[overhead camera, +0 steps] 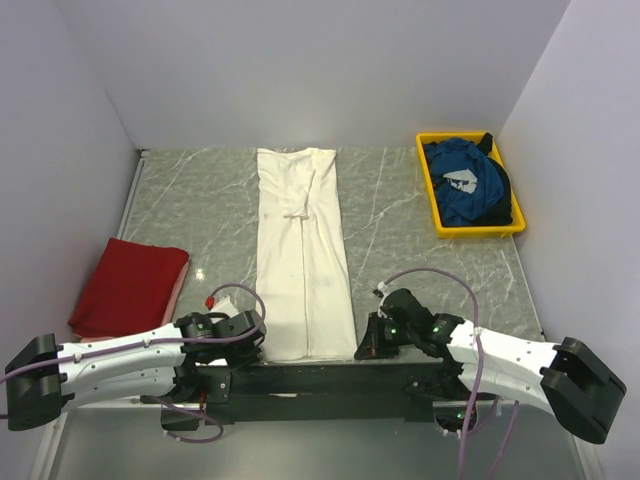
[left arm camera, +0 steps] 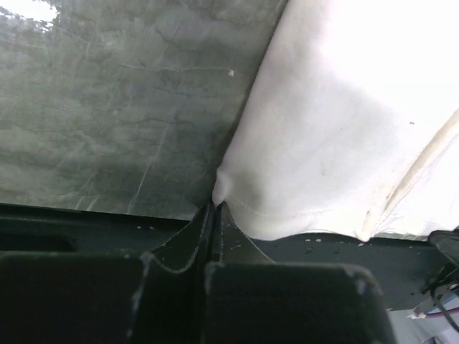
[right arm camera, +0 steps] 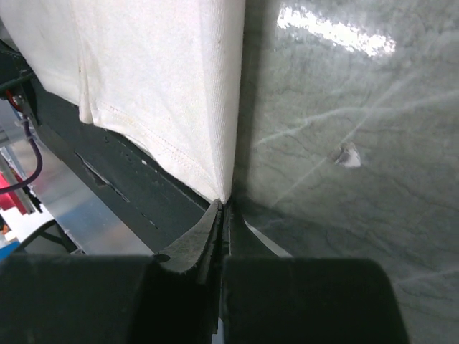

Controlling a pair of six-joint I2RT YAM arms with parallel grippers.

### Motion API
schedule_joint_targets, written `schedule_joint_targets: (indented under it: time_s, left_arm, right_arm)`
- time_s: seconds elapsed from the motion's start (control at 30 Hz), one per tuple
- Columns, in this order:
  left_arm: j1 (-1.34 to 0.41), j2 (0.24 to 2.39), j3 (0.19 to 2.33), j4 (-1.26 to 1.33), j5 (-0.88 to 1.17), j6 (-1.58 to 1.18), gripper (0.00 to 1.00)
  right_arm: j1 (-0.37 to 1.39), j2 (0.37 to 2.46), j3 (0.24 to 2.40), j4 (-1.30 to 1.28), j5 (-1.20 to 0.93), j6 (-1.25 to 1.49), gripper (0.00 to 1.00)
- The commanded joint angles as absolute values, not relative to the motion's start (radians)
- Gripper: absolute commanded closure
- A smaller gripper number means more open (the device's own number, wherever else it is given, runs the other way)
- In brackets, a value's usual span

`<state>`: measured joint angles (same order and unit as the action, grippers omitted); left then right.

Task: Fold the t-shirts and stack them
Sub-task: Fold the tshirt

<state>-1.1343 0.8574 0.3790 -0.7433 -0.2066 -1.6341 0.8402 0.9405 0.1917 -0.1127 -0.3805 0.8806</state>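
Plain white walls, grey-green marbled tabletop, bright glare patch

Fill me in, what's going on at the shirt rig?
Both arms are gripping the cream-white t-shirt, which lies on the table folded into a long, narrow strip. The left fingers are shut on its near left hem corner, the right fingers on its near right corner. The dark red t-shirt sits folded at the left. The blue t-shirt is bunched in the yellow tray at the far right, not yet folded.

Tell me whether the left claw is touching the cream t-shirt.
Touching. Left wrist view shows the left claw shut on a corner of the cream t-shirt, cloth puckered there.
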Motion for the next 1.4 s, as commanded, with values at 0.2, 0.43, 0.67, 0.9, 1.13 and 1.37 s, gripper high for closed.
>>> schedule_joint_targets:
  time_s: [0.2,0.43,0.67,0.9,1.13,1.37]
  left_arm:
    - [-1.190,0.833,0.439,-0.859,-0.181,-1.583,0.99]
    - [-1.198,0.833,0.544,-0.847,-0.268,-1.517,0.99]
    - [-1.178,0.879,0.656,-0.812,-0.416,-1.427,0.99]
    - [-0.938,0.977,0.727,-0.622,-0.419,-1.191,1.00]
    - [-0.772,1.146,0.810,-0.454,-0.411,-1.118,0.99]
    - [-0.628,1.325,0.896,-0.364,-0.357,-1.131,0.99]
  right_arm:
    - [0.883,0.802,0.238,-0.328,-0.379,0.842,1.00]
    - [0.888,0.770,0.326,-0.422,-0.310,0.802,1.00]
    - [0.870,0.866,0.503,-0.483,-0.189,0.726,1.00]
    - [0.740,1.055,0.713,-0.395,-0.120,0.640,1.00]
    - [0.602,1.336,0.868,-0.278,-0.117,0.614,1.00]
    - [0.525,1.555,1.040,-0.239,-0.135,0.603,1.00]
